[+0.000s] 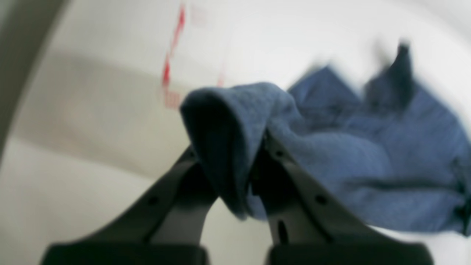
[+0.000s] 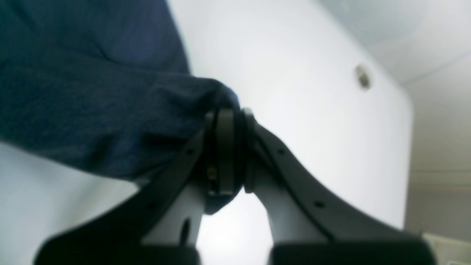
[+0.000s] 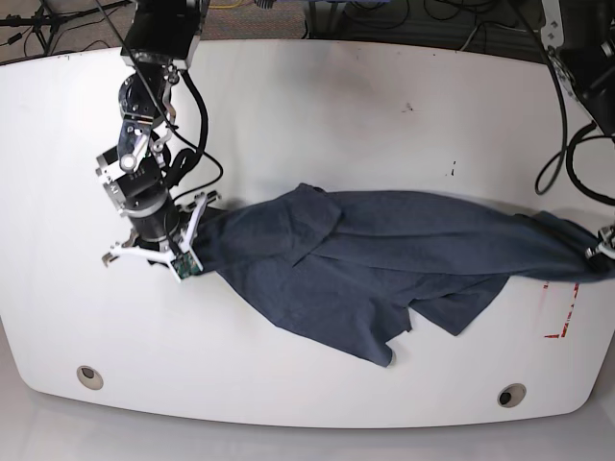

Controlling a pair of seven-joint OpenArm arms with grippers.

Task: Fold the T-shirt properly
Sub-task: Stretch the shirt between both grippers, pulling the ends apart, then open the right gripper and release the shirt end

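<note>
Navy T-shirt (image 3: 384, 259) stretched L-R across table (image 3: 317, 106)

The right arm (image 3: 144, 163) is black with silver joints, looped black cables and white brackets by its claw (image 3: 197, 230). Each claw (image 1: 235, 162) has dark, tapering fingers (image 2: 290, 173) dotted with small holes.

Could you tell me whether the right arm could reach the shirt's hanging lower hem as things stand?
Probably not right away: the right gripper is shut on one end of the T-shirt, stretched to the left gripper. The table between is otherwise unobstructed.
</note>
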